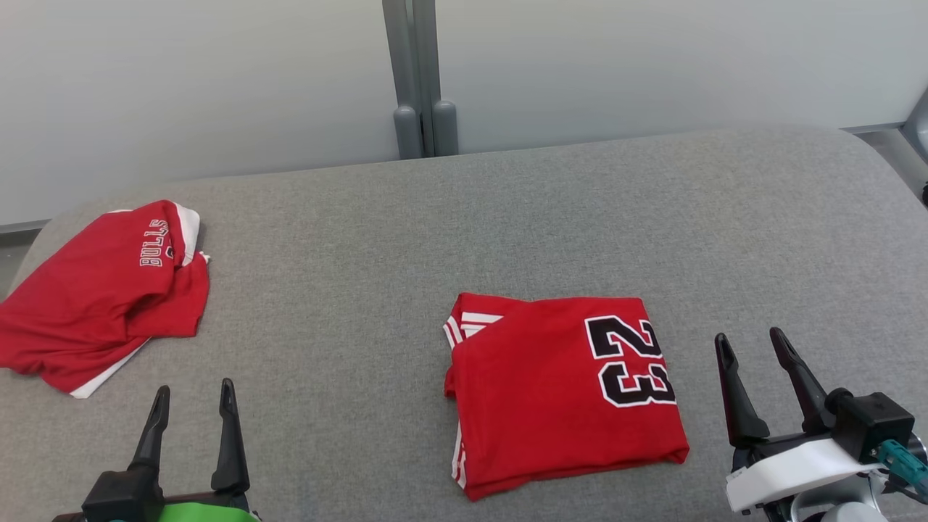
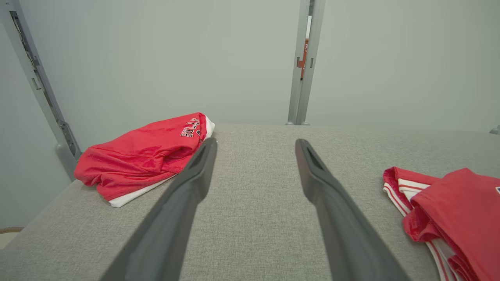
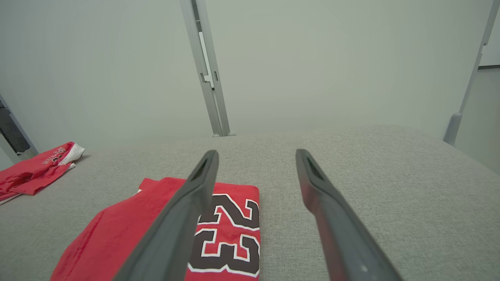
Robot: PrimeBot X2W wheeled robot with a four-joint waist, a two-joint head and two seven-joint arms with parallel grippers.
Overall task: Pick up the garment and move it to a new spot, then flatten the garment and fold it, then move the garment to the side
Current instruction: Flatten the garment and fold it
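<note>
Your left gripper (image 1: 194,391) and right gripper (image 1: 750,341) both sat with fingers spread wide, holding nothing, low over the near edge of the grey cushion (image 1: 362,290). You had two grippers and two red jerseys. The folded garment (image 1: 565,391), number 23 facing up, lay flat just beside the right gripper, on its inner side. The crumpled jersey (image 1: 101,297) lay well apart at the cushion's left edge. The left wrist view gave you the folded garment's white-striped layered edge; the right wrist view gave you the 23, partly behind one finger.
</note>
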